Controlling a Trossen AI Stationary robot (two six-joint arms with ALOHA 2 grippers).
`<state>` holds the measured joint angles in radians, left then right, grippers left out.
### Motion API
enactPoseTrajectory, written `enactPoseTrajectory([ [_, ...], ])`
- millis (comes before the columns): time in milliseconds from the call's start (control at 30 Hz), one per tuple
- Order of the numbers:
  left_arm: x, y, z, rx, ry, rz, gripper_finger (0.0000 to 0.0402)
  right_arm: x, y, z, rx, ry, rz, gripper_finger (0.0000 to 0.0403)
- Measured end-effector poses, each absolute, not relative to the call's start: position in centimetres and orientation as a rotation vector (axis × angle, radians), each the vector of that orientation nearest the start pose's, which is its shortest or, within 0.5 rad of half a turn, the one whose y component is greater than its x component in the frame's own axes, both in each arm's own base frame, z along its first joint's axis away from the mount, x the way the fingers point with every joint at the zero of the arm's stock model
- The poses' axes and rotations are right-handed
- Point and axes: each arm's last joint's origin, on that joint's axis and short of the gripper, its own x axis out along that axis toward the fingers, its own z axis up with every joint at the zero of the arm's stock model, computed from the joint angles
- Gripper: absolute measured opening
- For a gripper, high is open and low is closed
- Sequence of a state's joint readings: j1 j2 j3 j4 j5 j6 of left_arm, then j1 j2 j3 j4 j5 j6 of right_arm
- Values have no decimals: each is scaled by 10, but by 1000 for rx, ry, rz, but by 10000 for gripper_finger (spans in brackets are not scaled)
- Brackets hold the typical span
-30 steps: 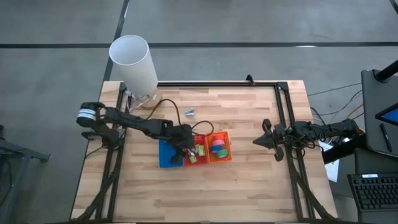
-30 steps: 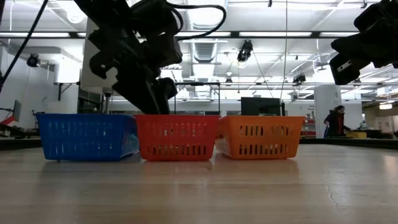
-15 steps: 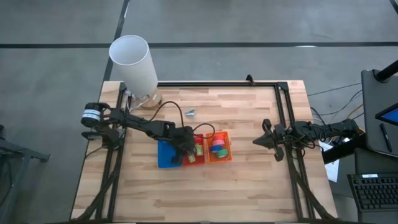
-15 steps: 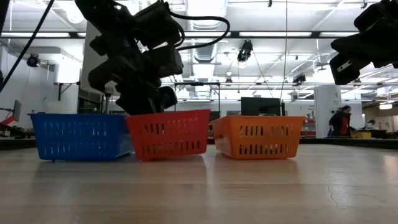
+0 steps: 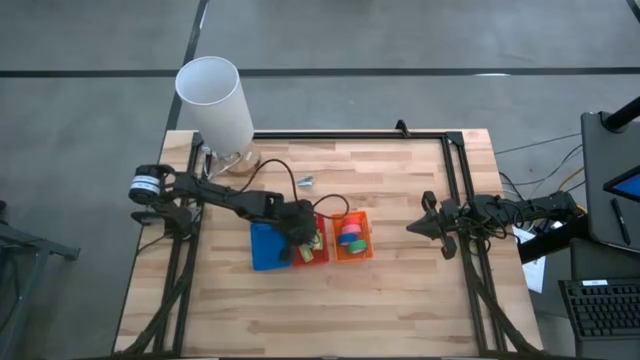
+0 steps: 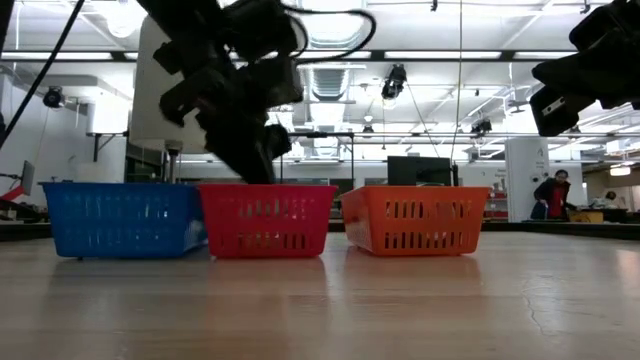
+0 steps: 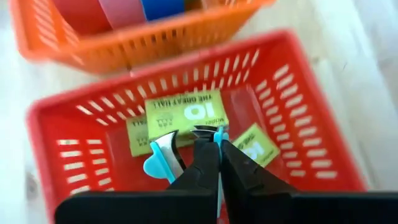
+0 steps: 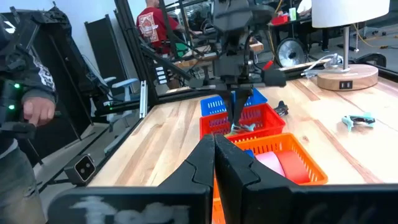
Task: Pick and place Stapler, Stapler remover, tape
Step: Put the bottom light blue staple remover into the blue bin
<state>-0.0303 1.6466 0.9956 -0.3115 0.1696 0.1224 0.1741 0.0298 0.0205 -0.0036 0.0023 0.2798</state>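
The red basket (image 5: 312, 243) has slid back beside the blue one (image 5: 268, 246) as the left pincer (image 7: 208, 138) snapped shut over it, seemingly gripping a light-blue staple remover (image 7: 163, 160) above yellow-green boxes (image 7: 185, 113). Tape (image 5: 350, 235) sits sorted in the orange basket (image 5: 352, 254). The right pincer (image 8: 214, 147), closed and empty, waits at the table's (image 5: 400, 300) right edge.

Your two arms are dark, near-black, jointed links. The left arm (image 5: 215, 195), at left centre of the high view, carries a round silver-and-black motor cap at its base and a black cable looping along its links. Its end effector (image 7: 208, 146) has two slim, tapering black fingers. The right arm (image 5: 500, 212), at right centre, is equally dark; its end effector (image 8: 214, 155) shows matching black wedge fingers.
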Motion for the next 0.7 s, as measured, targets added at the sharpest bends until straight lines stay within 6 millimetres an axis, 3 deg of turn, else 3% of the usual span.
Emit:
enactPoseTrajectory([
  [200,333,-15,217,39,946,-240,4,97,17,168,278,37,169,8],
  [333,326,-15,236,4,1017,-226,4,97,17,168,278,37,169,8],
  [567,288,-14,257,-91,1156,-177,5,97,17,168,278,37,169,8],
  [700,268,-14,255,-165,1165,-129,9,97,17,168,278,37,169,8],
])
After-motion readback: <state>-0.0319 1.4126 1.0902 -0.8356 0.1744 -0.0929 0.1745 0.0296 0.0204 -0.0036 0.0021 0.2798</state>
